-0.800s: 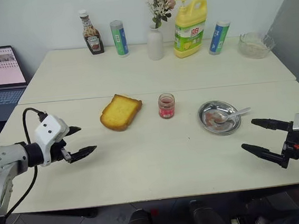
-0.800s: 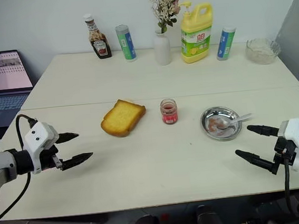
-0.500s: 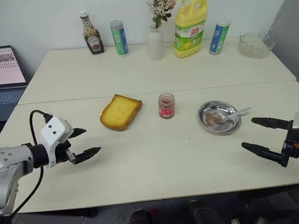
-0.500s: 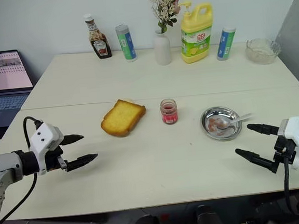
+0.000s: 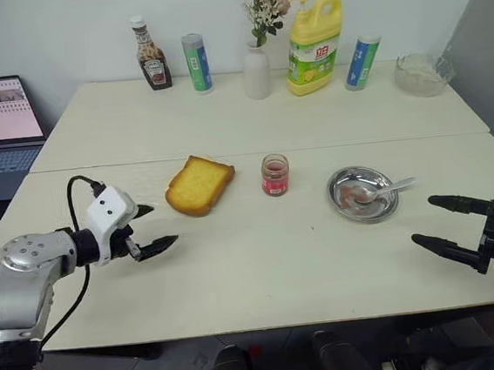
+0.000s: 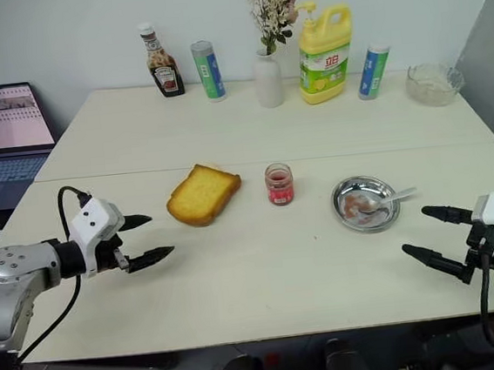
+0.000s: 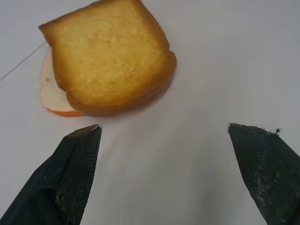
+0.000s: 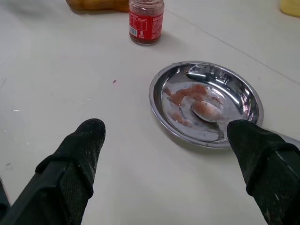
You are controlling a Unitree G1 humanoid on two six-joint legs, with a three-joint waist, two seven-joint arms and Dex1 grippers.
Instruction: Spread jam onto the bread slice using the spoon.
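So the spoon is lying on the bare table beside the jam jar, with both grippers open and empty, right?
Not quite. The spoon rests in the round metal dish, bowl down in jam smears, as the right wrist view shows. The jam jar stands apart from it. Left gripper and right gripper are indeed open and empty.

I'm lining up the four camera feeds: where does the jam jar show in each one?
Left eye view: the jam jar stands mid-table, between the bread slice and the metal dish.
Right eye view: same place, between slice and dish.
Left wrist view: no jar here; the bread slice lies ahead of the fingers.
Right wrist view: the jar is beyond the dish.
Shared landmark: the bread slice, beside the jar.
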